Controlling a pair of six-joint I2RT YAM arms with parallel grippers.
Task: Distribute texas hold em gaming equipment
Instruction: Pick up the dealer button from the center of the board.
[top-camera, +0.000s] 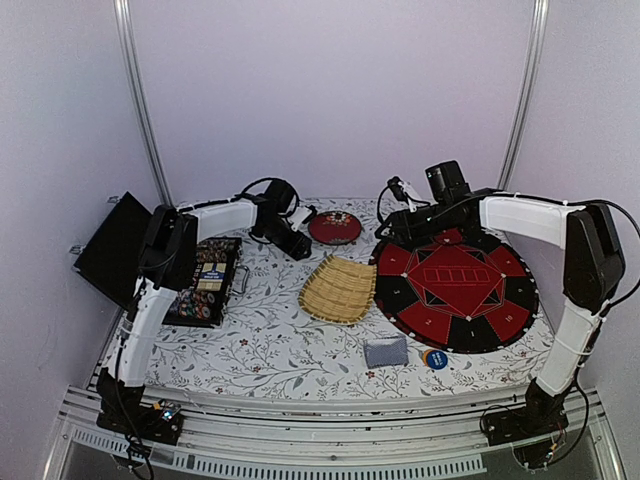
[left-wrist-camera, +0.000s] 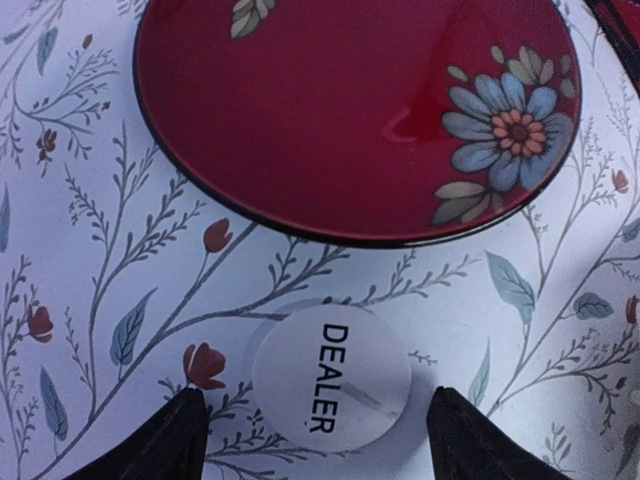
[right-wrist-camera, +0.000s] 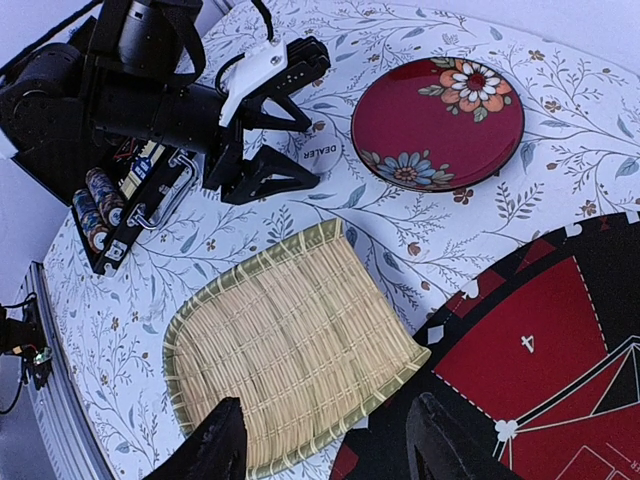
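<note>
A white round button (left-wrist-camera: 330, 377) marked DEALER lies flat on the flowered cloth, just in front of the red dish (left-wrist-camera: 350, 110). My left gripper (left-wrist-camera: 315, 435) is open, with one fingertip on each side of the button and a gap on both sides. From the right wrist view, the same button (right-wrist-camera: 322, 152) shows between the left gripper's (right-wrist-camera: 285, 135) fingers. Poker chips sit in an open black case (top-camera: 205, 285) at the left. A grey-blue card deck (top-camera: 386, 351) lies near the front, beside a blue chip (top-camera: 436, 359). My right gripper (right-wrist-camera: 330, 445) is open and holds nothing, above the bamboo tray's edge.
The woven bamboo tray (top-camera: 338, 289) lies mid-table, touching the round red-and-black playing mat (top-camera: 455, 290) on the right. The red lacquer dish (top-camera: 334, 228) stands at the back. The chip case's lid (top-camera: 112, 248) stands up at the far left.
</note>
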